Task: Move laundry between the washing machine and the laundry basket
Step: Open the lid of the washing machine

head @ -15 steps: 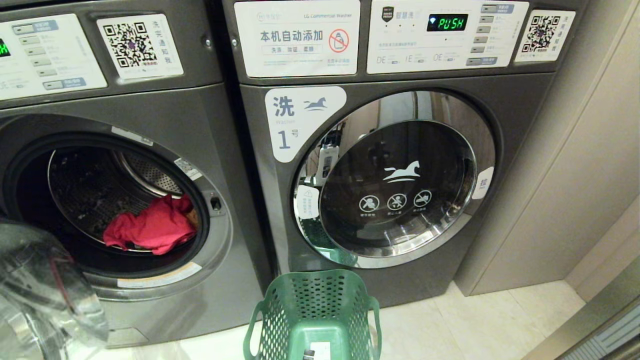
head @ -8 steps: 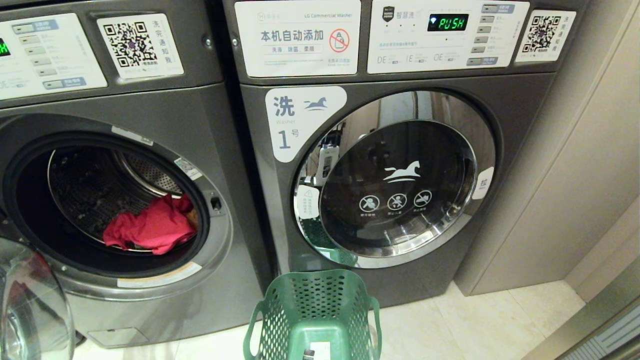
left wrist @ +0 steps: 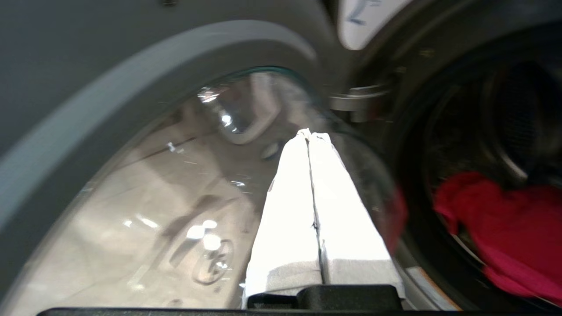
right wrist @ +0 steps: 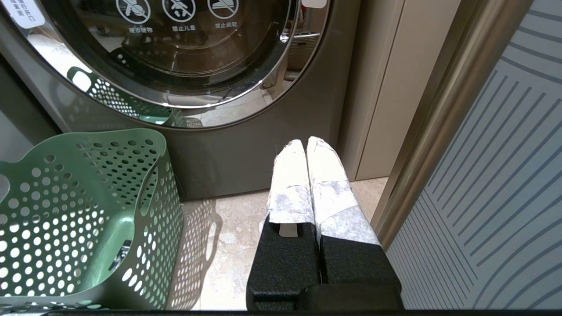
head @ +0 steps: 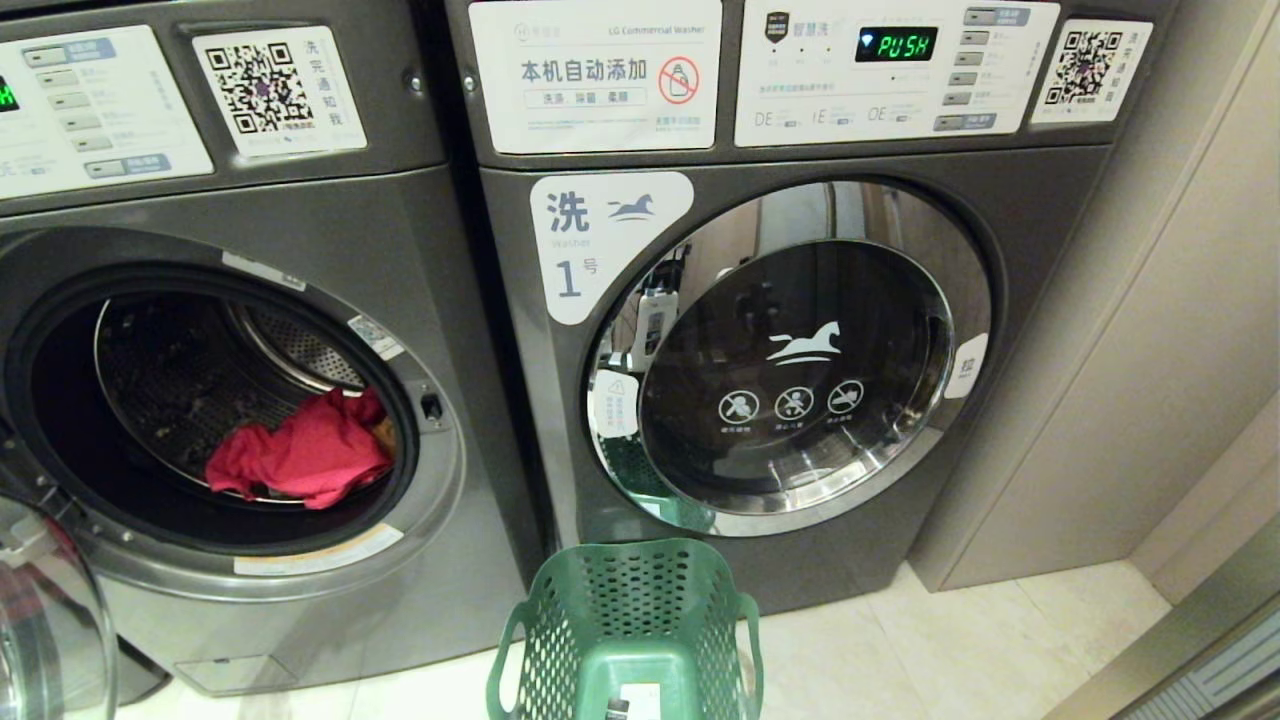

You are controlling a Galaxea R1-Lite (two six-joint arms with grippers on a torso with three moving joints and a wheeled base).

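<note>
Head view looked forward and down at two washers, open washing machine (head: 250, 420) on left, washer labelled 1 (head: 790, 350) centre, laundry basket (head: 630, 630) low centre; left wrist view sat close to the open glass door (left wrist: 175, 197), faced toward drum, shared red-pink garment (left wrist: 496, 224) with head view; right wrist view hung low near floor, faced washer labelled 1, shared basket with head view.
</note>
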